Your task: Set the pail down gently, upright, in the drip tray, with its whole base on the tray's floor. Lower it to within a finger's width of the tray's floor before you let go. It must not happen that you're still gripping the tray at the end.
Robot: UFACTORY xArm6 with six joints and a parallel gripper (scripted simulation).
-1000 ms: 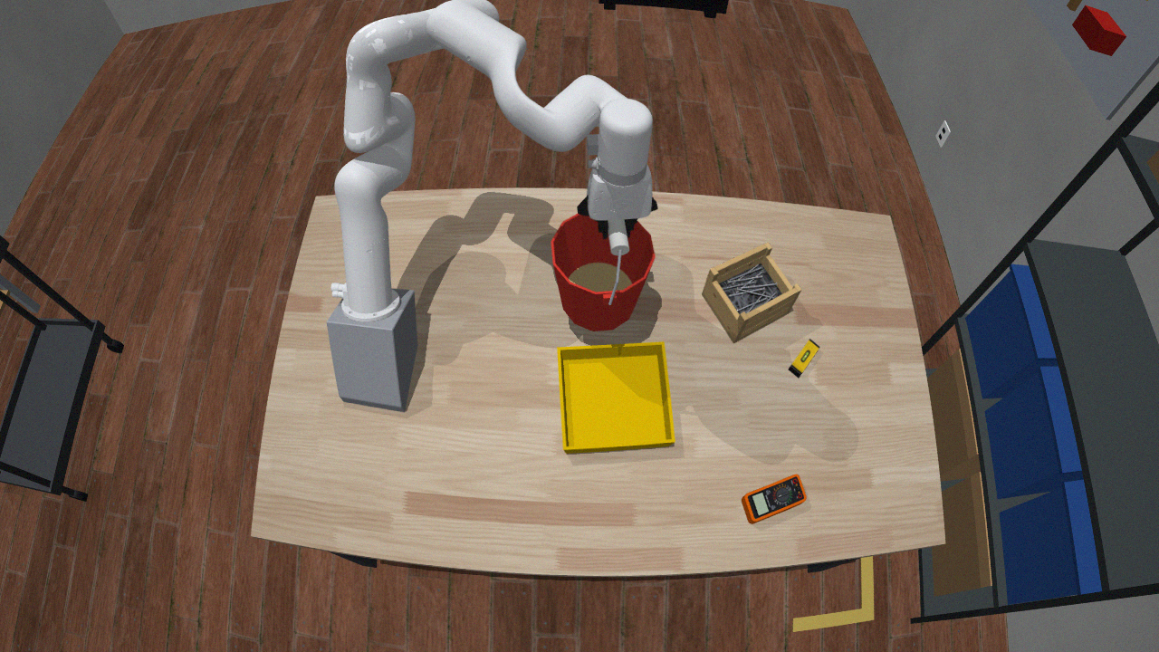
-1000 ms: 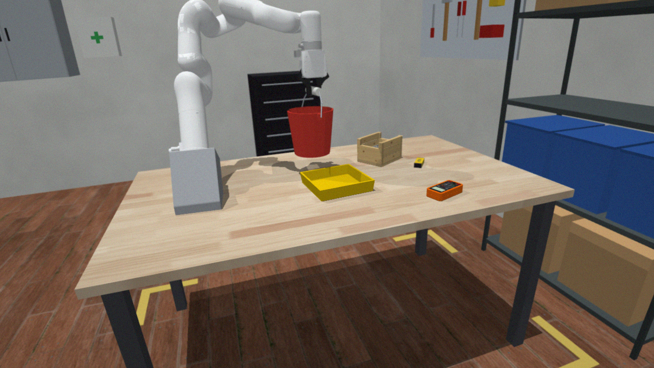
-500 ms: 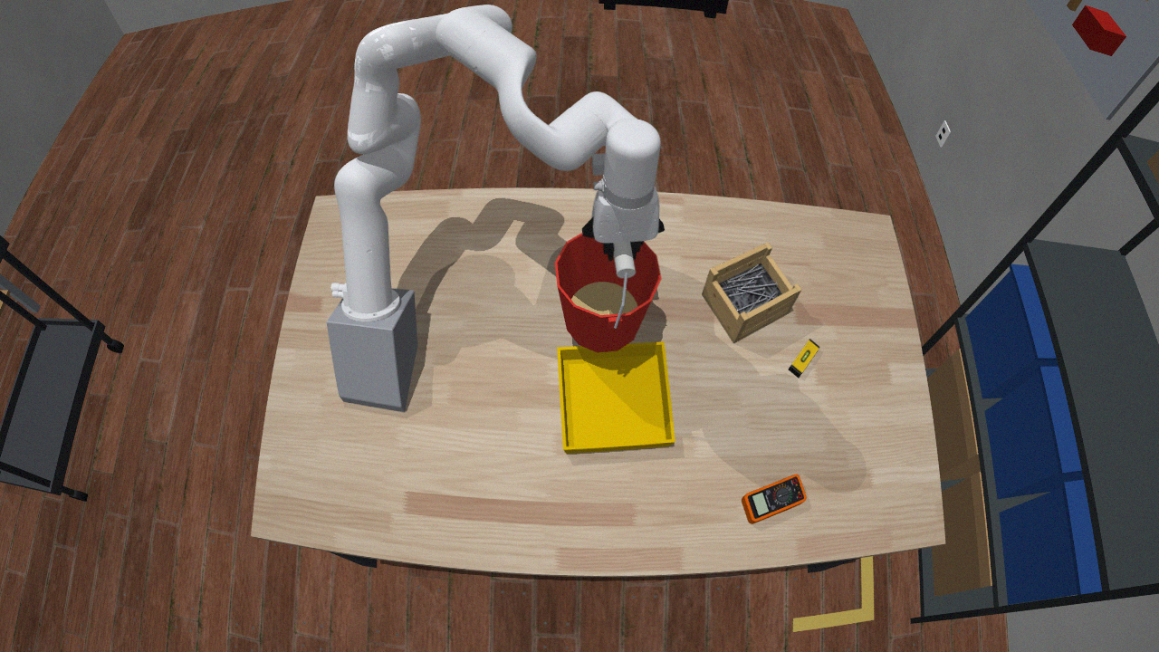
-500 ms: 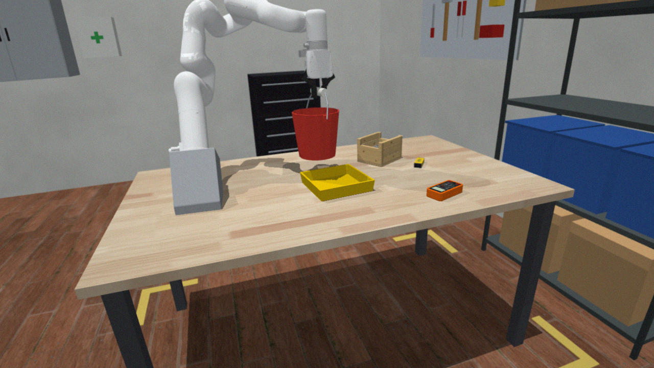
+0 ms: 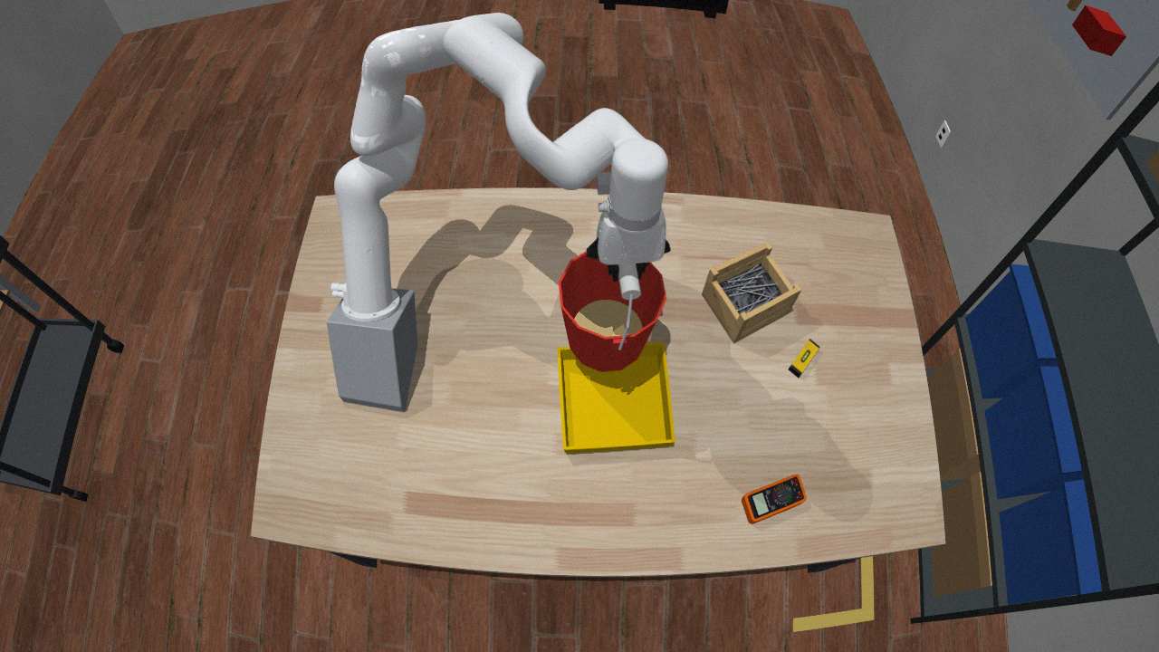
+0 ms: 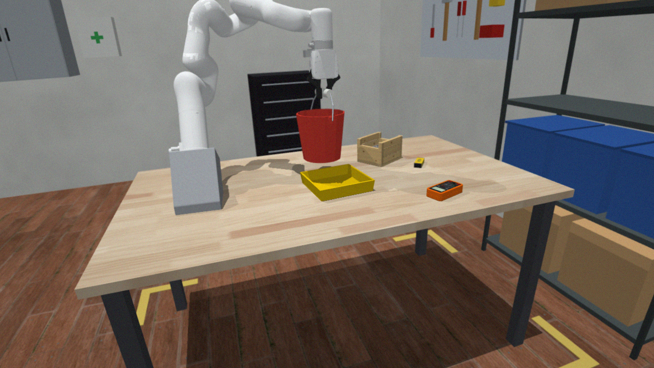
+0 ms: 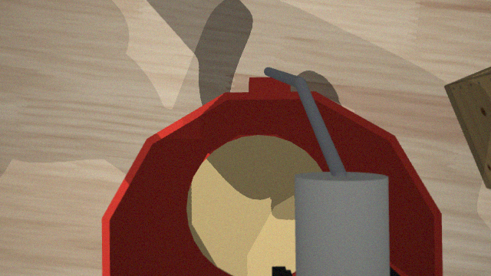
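A red pail (image 5: 611, 311) hangs upright in the air by its grey wire handle (image 7: 314, 119), whose grey grip (image 7: 341, 222) is between my fingers. My gripper (image 6: 323, 90) is shut on that handle, high above the table. The pail (image 6: 320, 135) hangs well above the table, over the far edge of the yellow drip tray (image 5: 616, 397), partly over the table behind it. The tray (image 6: 337, 181) lies flat and empty at the table's middle. In the wrist view I look down into the pail (image 7: 268, 184); the fingers are hidden there.
A wooden crate of nails (image 5: 750, 291) stands to the right of the pail, and shows in the wrist view (image 7: 473, 123). A small yellow level (image 5: 803, 357) and an orange multimeter (image 5: 773, 496) lie to the right. The arm's grey base (image 5: 372, 349) stands at the left.
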